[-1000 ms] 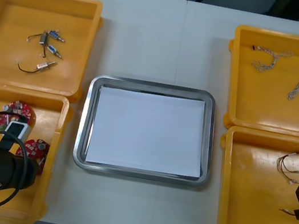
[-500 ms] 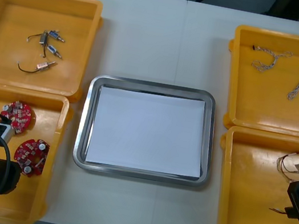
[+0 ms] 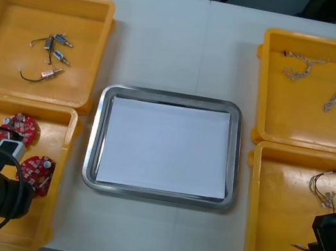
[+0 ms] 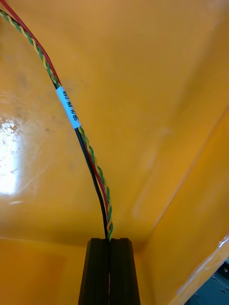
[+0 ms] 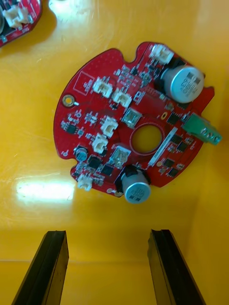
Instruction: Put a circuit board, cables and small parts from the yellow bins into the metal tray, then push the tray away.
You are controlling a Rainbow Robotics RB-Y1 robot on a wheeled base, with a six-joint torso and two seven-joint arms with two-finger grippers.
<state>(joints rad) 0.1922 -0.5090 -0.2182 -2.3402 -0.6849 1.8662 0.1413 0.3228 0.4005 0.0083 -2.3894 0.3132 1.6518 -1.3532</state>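
Left wrist view: left hand [image 5: 107, 233] released near board [image 5: 119, 119] | board in near-left bin [image 3: 22, 104], 8 o'clock of tray [image 3: 173, 96] | right hand [image 4: 109, 240] grasping cable [image 4: 68, 107] in near-right bin [image 3: 312, 155], 4 o'clock of tray

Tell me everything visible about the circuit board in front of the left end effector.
The circuit board is a round red disc with a notched edge and a central hole. It carries two silvery cylindrical components, several white connectors, a green block at one edge and small dark chips. It lies flat, components up, on the floor of the near left yellow bin, just beyond the open left end effector, which does not touch it.
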